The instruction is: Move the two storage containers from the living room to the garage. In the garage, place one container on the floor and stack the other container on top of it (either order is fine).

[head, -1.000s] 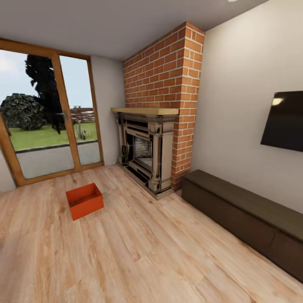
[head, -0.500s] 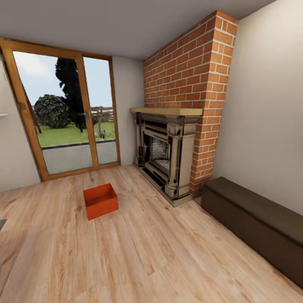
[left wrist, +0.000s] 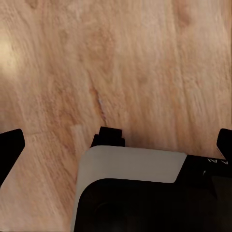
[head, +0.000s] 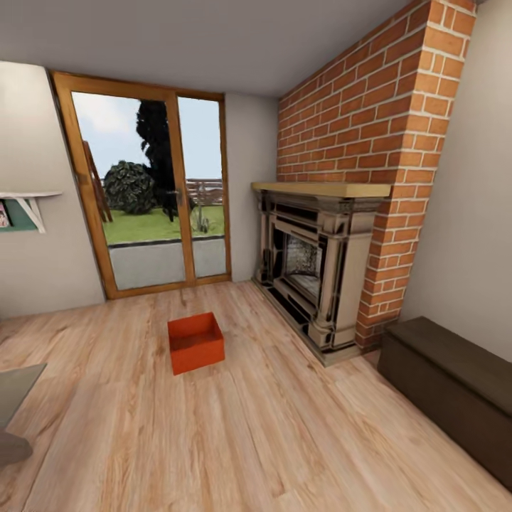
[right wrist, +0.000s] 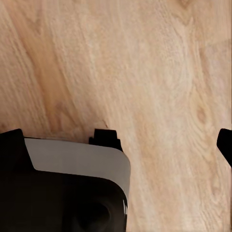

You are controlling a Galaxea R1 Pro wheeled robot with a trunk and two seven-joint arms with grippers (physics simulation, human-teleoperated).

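One bin [head: 195, 343] is seen on the wood floor [head: 270, 427] at 11 o'clock; both grippers [left wrist: 116, 140] [right wrist: 121, 140] are held spread, empty.

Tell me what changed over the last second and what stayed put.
The head camera swung left: the whole picture slid right, bringing a wall shelf into view and taking the TV out. The storage container still sits on the wood floor before the glass door; nothing was grasped or released.
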